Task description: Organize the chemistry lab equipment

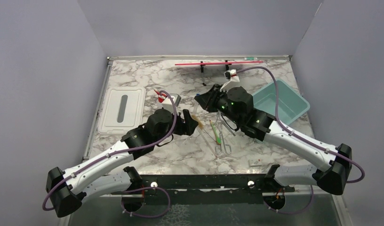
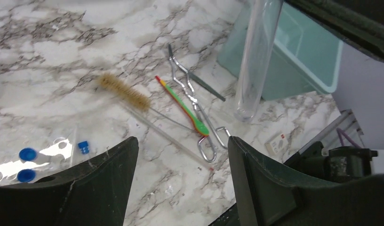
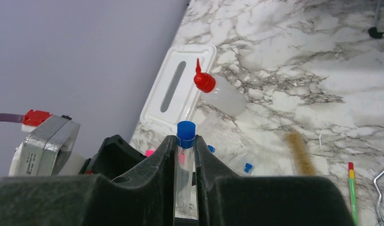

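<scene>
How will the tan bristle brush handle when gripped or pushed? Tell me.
The brush is probably light: a thin wire stem and a tufted head. The bristles look soft, so gripping the head would likely squash them. Lying flat on the marble table, it should skid rather than roll.

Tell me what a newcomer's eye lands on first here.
The right gripper, over the middle of the marble table, clamps an upright blue-capped clear tube. Near it on the table lie a tan brush, a green-handled tool and metal forceps, with the left gripper open beside them. A teal bin sits at the table's right side.
</scene>
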`<state>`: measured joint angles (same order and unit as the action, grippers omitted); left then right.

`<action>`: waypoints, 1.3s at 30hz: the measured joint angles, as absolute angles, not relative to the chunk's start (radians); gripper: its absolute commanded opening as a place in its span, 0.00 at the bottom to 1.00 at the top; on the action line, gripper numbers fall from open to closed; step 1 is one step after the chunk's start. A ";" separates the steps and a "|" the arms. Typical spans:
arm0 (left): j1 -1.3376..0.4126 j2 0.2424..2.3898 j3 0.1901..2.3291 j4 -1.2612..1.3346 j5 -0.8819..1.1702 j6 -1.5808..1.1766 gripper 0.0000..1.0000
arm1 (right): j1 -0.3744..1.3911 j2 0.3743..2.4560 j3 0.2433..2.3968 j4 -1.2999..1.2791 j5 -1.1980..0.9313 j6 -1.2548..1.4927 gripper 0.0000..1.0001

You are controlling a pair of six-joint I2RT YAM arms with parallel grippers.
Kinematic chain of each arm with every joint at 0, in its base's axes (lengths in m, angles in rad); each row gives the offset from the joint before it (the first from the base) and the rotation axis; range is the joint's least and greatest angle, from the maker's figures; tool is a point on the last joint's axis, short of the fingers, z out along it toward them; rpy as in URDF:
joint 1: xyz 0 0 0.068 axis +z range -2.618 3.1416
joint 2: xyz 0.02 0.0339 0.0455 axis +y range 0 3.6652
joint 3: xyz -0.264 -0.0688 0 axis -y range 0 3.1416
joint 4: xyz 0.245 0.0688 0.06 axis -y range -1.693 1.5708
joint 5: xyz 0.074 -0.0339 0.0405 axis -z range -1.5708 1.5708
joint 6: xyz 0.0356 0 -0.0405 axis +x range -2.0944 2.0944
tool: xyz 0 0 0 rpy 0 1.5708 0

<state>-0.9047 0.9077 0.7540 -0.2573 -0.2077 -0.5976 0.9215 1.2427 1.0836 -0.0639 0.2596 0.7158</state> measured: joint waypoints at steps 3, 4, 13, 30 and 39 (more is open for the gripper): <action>-0.905 0.909 0.755 -0.174 -0.172 -0.579 0.73 | 0.921 1.205 1.084 -0.046 0.242 0.686 0.21; -0.905 0.904 0.755 -0.138 -0.166 -0.572 0.73 | 0.921 1.197 1.084 -0.045 0.234 0.678 0.21; -0.905 0.864 0.755 0.052 -0.120 -0.506 0.49 | 0.921 1.166 1.079 -0.045 0.167 0.653 0.21; -0.905 0.872 0.739 0.079 -0.105 -0.321 0.00 | 0.921 1.157 1.063 -0.067 0.123 0.677 0.59; -0.905 0.804 0.682 0.088 -0.105 -0.107 0.00 | 0.908 1.250 1.278 -0.299 0.113 0.771 0.52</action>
<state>-0.9047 0.8043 0.6823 0.0883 -0.1047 -0.1070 0.9077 1.2495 1.2781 -0.2993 0.1135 0.7712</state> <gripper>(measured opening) 0.159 0.560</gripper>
